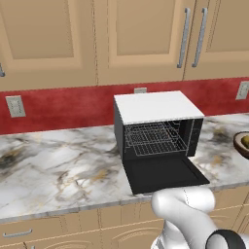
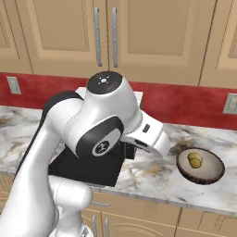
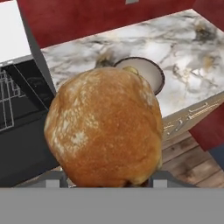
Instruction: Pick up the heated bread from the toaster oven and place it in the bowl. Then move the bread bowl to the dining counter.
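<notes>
The heated bread (image 3: 104,129), a lumpy golden-tan roll with browner patches and pale floury streaks, sits close against the hand camera, between the two dark finger tips that show at its lower left and lower right. The gripper (image 3: 105,180) is clamped on it, jaws held apart by the roll's width. The roll hangs in the air above the front edge of the marble counter (image 1: 58,165), not resting on anything.

Just behind the roll in the hand view lies the bowl (image 3: 151,74), round and dark brown with a paler inside; the roll covers its near side. In the right base view the bowl (image 2: 200,165) stands on the marble to the right of the arm, with a small yellowish lump in it, and its edge shows at the right border of the left base view.

The toaster oven (image 1: 155,131) stands to the left of the bowl, black with a flat white top, its drop-down door lying open on the counter and its wire rack bare. Behind it runs a red wall (image 1: 63,104) under tan wooden cabinets (image 1: 141,39)
</notes>
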{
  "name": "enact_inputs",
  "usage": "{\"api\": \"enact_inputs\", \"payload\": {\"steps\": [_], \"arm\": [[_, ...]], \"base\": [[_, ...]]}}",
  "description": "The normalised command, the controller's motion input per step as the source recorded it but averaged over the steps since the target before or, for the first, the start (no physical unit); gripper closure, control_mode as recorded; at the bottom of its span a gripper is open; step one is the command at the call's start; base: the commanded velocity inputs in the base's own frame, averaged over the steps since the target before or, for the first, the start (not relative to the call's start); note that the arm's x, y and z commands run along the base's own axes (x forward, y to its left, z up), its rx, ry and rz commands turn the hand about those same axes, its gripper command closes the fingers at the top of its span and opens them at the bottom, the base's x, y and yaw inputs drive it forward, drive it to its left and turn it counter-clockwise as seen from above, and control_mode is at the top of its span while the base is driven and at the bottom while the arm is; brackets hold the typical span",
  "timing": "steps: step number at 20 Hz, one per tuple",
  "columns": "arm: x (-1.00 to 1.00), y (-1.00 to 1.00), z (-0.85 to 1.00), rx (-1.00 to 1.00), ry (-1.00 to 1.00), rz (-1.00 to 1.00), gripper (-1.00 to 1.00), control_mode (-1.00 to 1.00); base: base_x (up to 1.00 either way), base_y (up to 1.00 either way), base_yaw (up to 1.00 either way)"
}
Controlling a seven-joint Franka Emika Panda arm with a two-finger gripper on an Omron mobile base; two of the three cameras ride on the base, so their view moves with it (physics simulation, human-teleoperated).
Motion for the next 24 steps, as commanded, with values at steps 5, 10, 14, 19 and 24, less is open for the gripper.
{"api": "enact_inputs", "payload": {"steps": [5,10,14,19,24], "arm": [[0.4,-0.79,-0.14,0.14,0.11,0.0,1.0,-1.0],[0.33,-0.72,-0.11,0.17,0.15,0.0,1.0,-1.0],[0.34,-0.41,-0.37,0.1,0.15,0.0,1.0,-1.0],[0.45,-0.1,-0.63,0.01,0.05,-0.04,1.0,-1.0],[0.42,-0.22,-0.47,0.0,0.0,-0.04,1.0,-1.0]], "base": [[0.0,0.0,0.0],[0.0,0.0,0.0],[0.0,0.0,0.0],[0.0,0.0,0.0],[0.0,0.0,0.0]]}}
